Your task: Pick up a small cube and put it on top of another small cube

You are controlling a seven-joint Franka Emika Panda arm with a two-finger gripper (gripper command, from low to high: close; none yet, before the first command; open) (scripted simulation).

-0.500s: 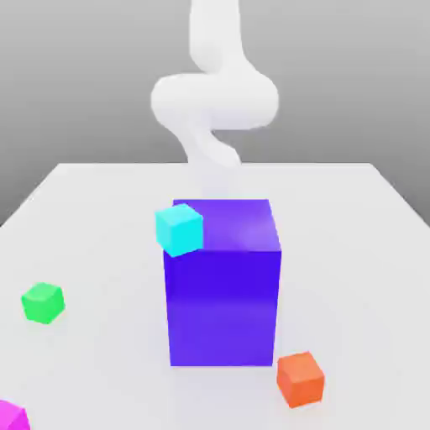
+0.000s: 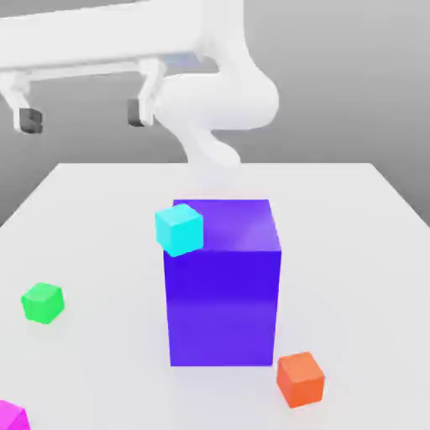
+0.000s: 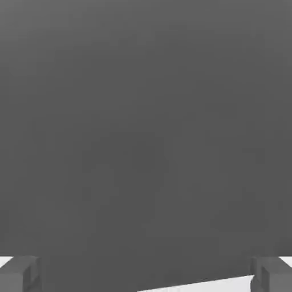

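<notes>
Magenta-pink cube (image 2: 11, 416): on the table (image 2: 353, 252), at the near corner on the exterior view's left, cut off by the picture's edge
Magenta-pink cube, writing: no brand, label or lettering on the faces that show
Magenta-pink cube, pointing: turned askew to the table's edges, one corner toward the exterior view's right; a cube, so no long axis
Magenta-pink cube, tilt: probably flat on the table, though the cropping makes that hard to judge
Green cube (image 2: 43, 303): farther back than the magenta-pink one, also on the exterior view's left, plain, turned at an angle
Blue-violet block (image 2: 222, 294): upright near the middle, taller than wide, its long axis vertical, front face toward the camera, unmarked
Cyan cube (image 2: 179, 230): overlaps the block's upper corner on the exterior view's left; whether it touches the block I cannot tell
Orange cube (image 2: 301, 380): near the block's lower front corner on the exterior view's right, angled, plain
End effector (image 2: 82, 119): up high on the exterior view's left, fingers spread wide, nothing between them, well apart from every cube
Robot arm (image 2: 217, 97): white, behind the block, no readable marking
Hand view: dark grey backdrop (image 3: 146, 142), with the two fingertips (image 3: 20, 275) standing far apart
</notes>
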